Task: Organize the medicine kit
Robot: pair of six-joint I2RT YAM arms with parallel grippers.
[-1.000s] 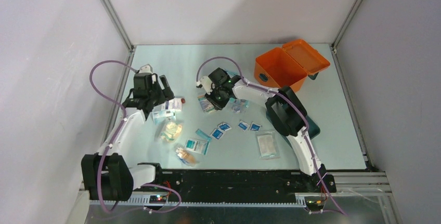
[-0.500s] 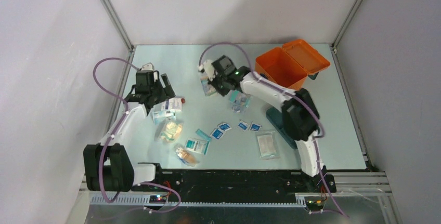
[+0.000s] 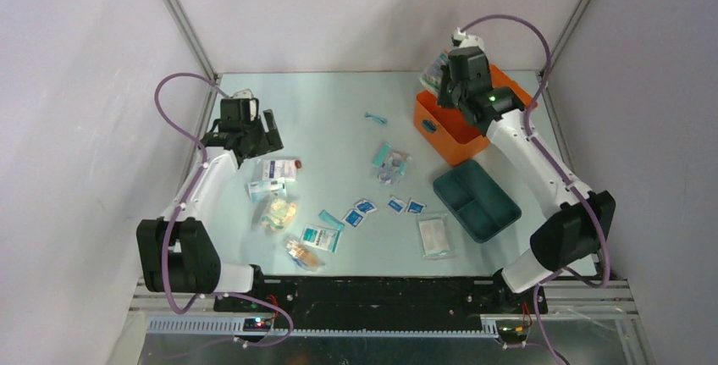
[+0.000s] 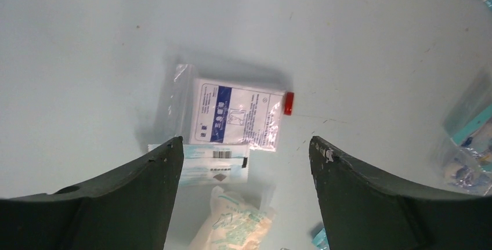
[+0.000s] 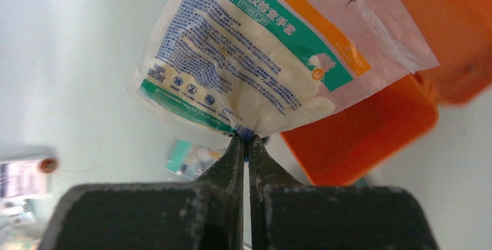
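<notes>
Right jaws, pressed together, pinch the corner of a green-printed packet [image 5: 249, 70] over the open orange medicine kit [image 3: 455, 138] at the upper right; one second ago they were at the middle of the counter [image 3: 339, 119]. Left jaws, spread, hang over a white packet [image 4: 238, 115], nearly as before. Teal tray [image 3: 476, 200] lies just below the kit.

Pale green table [image 3: 339, 111], seen from its near edge. At 9 o'clock, a white packet with a blue band and red tab [image 4: 238, 115] touches a barcode-labelled packet [image 4: 200, 163]. A yellowish bag [image 3: 278, 211] lies just at that packet's 6 o'clock. Near centre, four blue-white sachets [image 3: 366, 207] form a row running toward 3 o'clock, ending near a clear packet with a white pad [image 3: 435, 235]. At 1 o'clock, a green-and-orange printed pouch [image 5: 249, 70] is raised off the surface.
</notes>
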